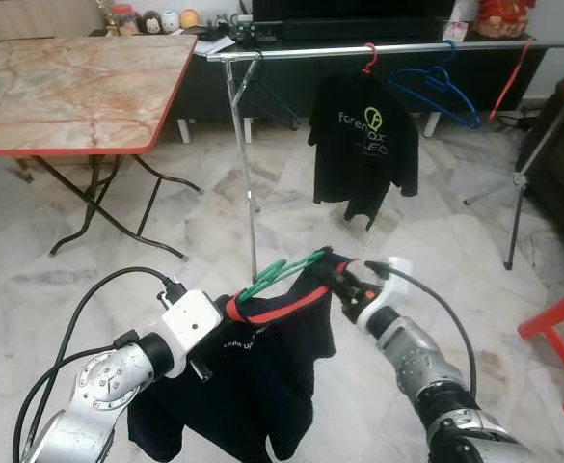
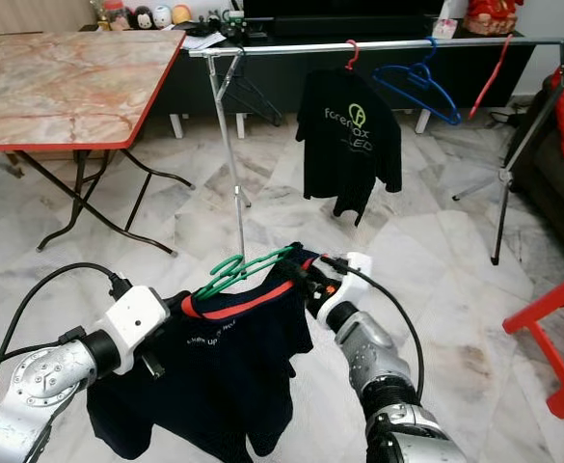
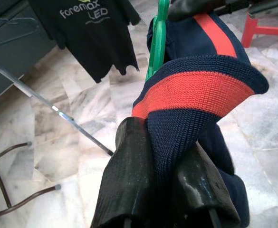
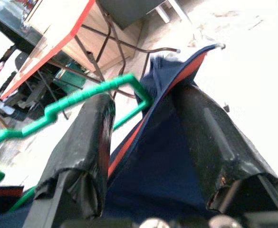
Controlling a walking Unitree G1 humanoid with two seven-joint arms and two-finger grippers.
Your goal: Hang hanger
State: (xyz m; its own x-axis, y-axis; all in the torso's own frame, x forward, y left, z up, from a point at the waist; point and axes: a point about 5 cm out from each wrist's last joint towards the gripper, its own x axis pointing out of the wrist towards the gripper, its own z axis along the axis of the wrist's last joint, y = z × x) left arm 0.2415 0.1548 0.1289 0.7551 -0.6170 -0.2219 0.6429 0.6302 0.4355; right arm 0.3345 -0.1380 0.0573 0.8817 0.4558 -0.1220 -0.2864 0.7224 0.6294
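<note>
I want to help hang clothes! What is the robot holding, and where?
Both grippers hold a navy shirt with red-striped collar on a green plastic hanger: left gripper pinches the collar, right gripper its other side.

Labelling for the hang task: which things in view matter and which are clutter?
Job:
green hanger
navy shirt on it
left pincer, shut on shirt collar
right pincer, shut on shirt
rail

Lying about:
black shirt
blue hanger
table
red stool

Two shirts; five hangers; one table; one rail.
</note>
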